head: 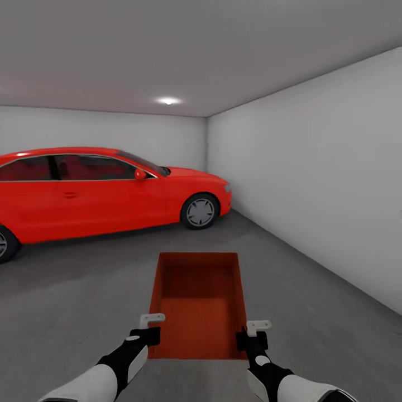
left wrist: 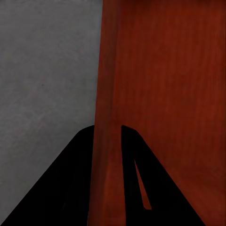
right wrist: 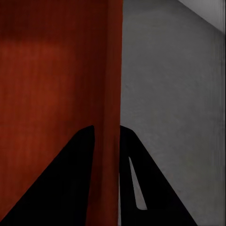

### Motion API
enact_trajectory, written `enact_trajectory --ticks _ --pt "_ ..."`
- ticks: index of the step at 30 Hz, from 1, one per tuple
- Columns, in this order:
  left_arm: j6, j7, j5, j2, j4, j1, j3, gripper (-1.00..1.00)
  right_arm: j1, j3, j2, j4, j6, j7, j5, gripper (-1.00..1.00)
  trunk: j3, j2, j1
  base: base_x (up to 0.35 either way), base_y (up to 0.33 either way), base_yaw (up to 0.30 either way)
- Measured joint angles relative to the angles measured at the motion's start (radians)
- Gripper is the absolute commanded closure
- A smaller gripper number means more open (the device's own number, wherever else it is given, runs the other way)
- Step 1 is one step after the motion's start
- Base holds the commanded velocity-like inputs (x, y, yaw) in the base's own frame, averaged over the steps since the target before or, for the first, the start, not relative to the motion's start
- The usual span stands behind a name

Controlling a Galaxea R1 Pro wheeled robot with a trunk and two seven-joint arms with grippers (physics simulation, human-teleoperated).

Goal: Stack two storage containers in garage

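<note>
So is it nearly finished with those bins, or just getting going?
Partway. It has reached the garage: grey concrete floor, red car. Both grippers, left and right, are clamped on one red-orange open-top bin's side walls. Left: set it down, stack the other bin.

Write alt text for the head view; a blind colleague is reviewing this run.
Both grippers, left and right, hold a red-orange storage container by its side walls above the grey concrete floor. A red car is parked ahead on the left, between plain white walls.
</note>
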Motion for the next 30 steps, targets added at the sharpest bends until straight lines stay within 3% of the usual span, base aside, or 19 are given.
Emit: enact_trajectory --ticks 11,30 --pt "0.000 0.000 0.000 0.000 0.000 0.000 0.000 1.00 0.000 0.000 0.000 0.000 0.000 0.000 0.000 1.00 0.000 0.000 0.000 0.321 0.031 -0.281" --pt "0.000 0.000 -0.001 0.000 0.000 0.000 0.001 1.00 0.000 0.000 0.000 0.000 0.000 0.000 0.000 1.00 0.000 0.000 0.000 0.321 0.142 -0.281"
